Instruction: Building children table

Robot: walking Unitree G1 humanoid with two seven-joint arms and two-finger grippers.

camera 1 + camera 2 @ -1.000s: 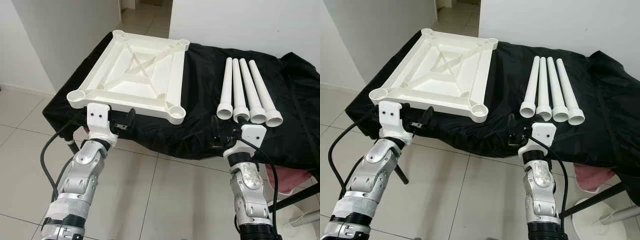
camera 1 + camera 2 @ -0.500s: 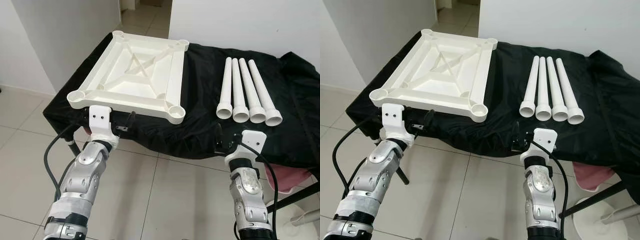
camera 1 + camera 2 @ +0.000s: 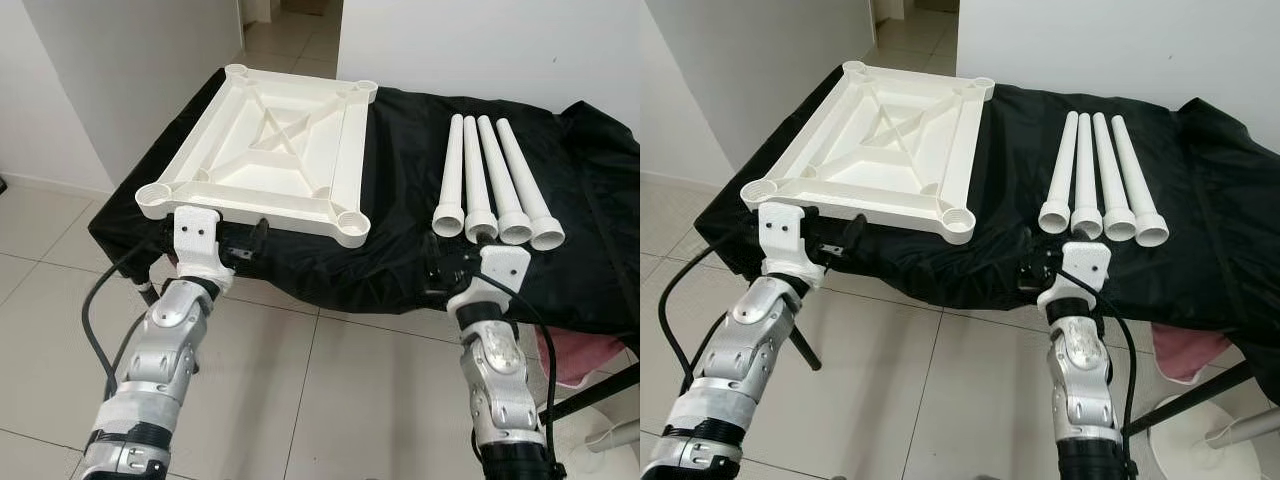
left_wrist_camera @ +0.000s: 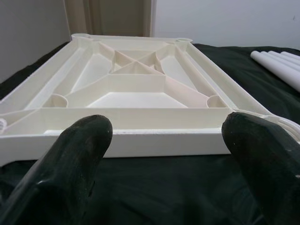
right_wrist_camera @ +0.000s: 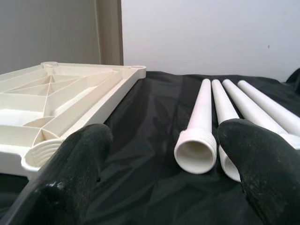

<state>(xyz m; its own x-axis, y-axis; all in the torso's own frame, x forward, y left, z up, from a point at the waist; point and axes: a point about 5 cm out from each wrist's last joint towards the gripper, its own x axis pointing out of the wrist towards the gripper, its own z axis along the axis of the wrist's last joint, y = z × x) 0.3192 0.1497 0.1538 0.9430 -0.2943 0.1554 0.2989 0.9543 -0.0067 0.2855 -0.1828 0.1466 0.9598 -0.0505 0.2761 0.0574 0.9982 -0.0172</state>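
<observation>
assembly has not begun, as far as these views show. the white tabletop [image 3: 265,150] lies upside down on the black cloth [image 3: 400,200] that covers the work surface, its ribbed underside up and a round threaded socket at each corner, all four of them open. the four white legs [image 3: 495,185] lie side by side on the cloth to the robot's right of the tabletop, well apart from it, with their wide threaded ends toward the robot. none is screwed in, so every leg is left to fit, and after that the table would need turning upright.

the left gripper [image 3: 243,243] is at the near edge of the cloth, just before the tabletop's near rim; in its wrist view its fingers [image 4: 79,154] are spread wide with nothing between them. the right gripper [image 3: 447,262] sits just short of the legs' near ends, fingers [image 5: 75,168] likewise parted and empty, lined up roughly with the leftmost leg [image 5: 200,122]. whether either gripper brushes the cloth is hard to tell from above. my judgement is that the step in hand is the first pickup: the right gripper closing on a leg while the left is placed to steady the tabletop.
</observation>
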